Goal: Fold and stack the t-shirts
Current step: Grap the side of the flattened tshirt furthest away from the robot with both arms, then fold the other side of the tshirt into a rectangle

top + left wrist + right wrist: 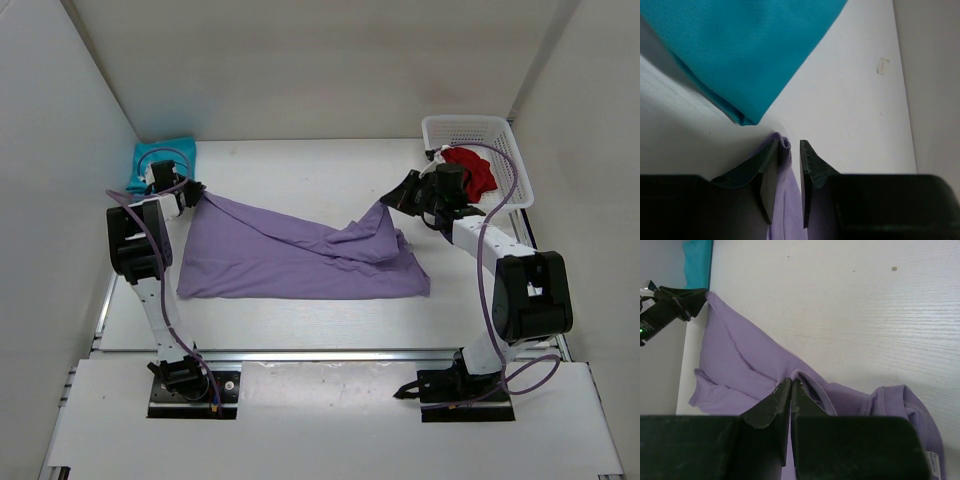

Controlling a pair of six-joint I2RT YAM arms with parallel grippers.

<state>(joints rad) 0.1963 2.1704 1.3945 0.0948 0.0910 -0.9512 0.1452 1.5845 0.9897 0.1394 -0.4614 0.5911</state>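
The lavender t-shirt (300,255) lies creased, one part lifted by the right gripper

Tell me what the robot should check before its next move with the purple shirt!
1. Right gripper shut on the purple t-shirt: ok.
2. Left gripper hold on the far corner: cannot tell; cloth sits between jaws slightly apart.
3. Purple t-shirt lying smooth: not ok; bunched near the right gripper.
4. Teal t-shirt folded in the far left corner: ok.
5. Red t-shirt folded: not ok; crumpled in the basket.
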